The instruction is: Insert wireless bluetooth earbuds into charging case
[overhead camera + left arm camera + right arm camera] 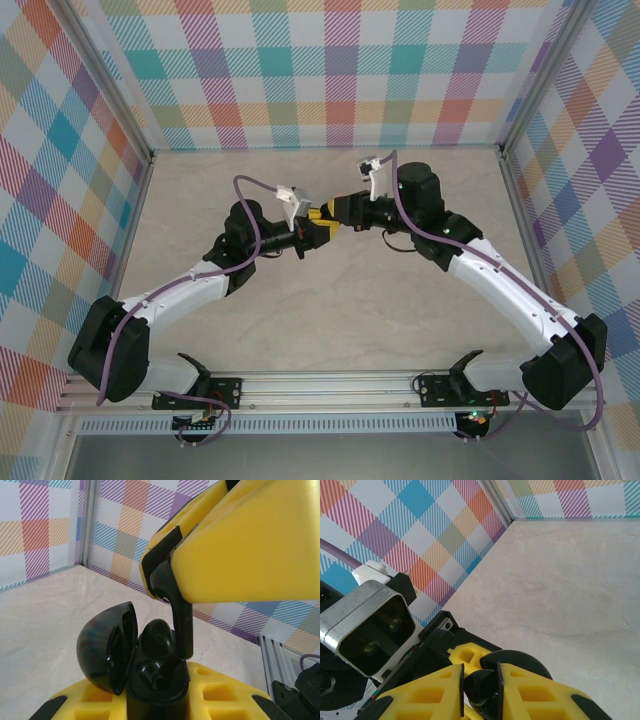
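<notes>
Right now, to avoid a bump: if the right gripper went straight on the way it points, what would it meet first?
Probably the open charging case held by the left gripper; the black earbud in the right gripper points into it.

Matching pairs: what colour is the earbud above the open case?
Black; the earbud shows best in left wrist view.

Bright, even light, faint shadows on the pale table, soft sheen on the black case lid, close foreground slightly blurred in wrist views.

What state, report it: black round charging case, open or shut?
Open: the glossy black round charging case has its domed lid swung back.
</notes>
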`<state>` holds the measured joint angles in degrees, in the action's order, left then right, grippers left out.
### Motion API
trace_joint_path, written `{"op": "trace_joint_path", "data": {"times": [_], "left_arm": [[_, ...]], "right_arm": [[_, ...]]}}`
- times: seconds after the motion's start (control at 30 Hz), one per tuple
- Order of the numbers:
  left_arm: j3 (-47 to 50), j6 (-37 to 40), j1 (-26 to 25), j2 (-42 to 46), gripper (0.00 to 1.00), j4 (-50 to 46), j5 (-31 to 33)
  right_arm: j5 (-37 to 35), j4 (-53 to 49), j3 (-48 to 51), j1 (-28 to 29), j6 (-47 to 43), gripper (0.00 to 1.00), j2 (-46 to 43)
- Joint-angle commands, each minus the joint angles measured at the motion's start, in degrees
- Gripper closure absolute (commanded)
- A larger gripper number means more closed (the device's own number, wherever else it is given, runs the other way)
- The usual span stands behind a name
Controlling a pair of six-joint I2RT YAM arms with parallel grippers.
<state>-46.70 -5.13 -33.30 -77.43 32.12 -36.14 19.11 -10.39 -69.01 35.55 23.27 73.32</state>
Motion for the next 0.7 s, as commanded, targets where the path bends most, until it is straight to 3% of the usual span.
{"op": "trace_joint_path", "data": {"times": [0.0, 0.67], "left_arm": [[-1.4, -0.3, -0.5, 1.0, 0.88, 2.7, -1.3], [-1.3, -0.3, -0.5, 1.5, 0.88, 2.5, -1.2]], "right_arm": [[-0.3, 0.0, -1.7, 0.3, -1.2, 0.76, -0.1], [-1.3, -1.3, -1.7, 0.4, -1.9, 0.76, 0.4]]}}
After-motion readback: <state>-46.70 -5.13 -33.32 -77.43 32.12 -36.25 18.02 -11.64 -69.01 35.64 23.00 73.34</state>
